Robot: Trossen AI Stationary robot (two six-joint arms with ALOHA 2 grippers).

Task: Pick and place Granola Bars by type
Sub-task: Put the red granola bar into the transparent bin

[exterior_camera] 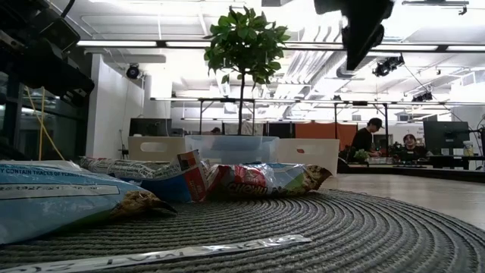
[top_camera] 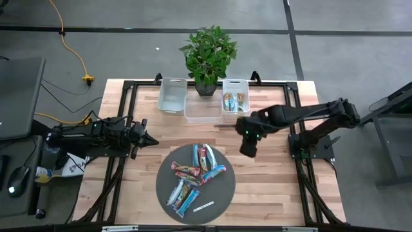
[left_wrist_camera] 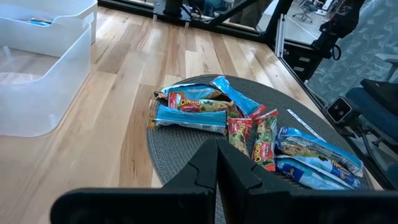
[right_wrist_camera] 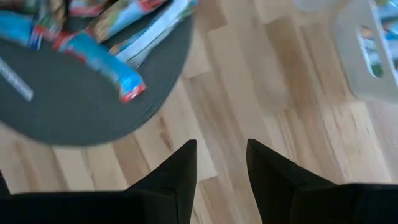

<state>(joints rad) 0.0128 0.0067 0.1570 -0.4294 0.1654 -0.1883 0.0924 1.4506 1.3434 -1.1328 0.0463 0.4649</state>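
Granola Bars (top_camera: 195,174): approx. a dozen, heaped on round grey mat (top_camera: 168,201) near the table's front edge, centre. Light blue and red/pink wrappers are seen in a loose pile; several overlap. A thin white strip label (top_camera: 203,207) lies on the mat's front part, apart from the pile.

Bins: three clear/white trays are lined along the table's back edge, in front of a potted plant (top_camera: 207,55). Right bin (top_camera: 245,87) is already loaded w/ a few bars; middle bin (top_camera: 201,110) and left bin (top_camera: 172,94) appear empty.

Progress (judged): early stage; a few bars sorted, most left on the mat, two bins not yet served.

Right gripper (top_camera: 248,148): released, fingers apart, nothing held; positioned over bare wood between right bin and mat.

Left gripper (top_camera: 152,140): clenched, fingers pressed together, nothing held; parked at the table's left side, pointed toward the mat.

Table (top_camera: 270,193): light wood planks, black frame.
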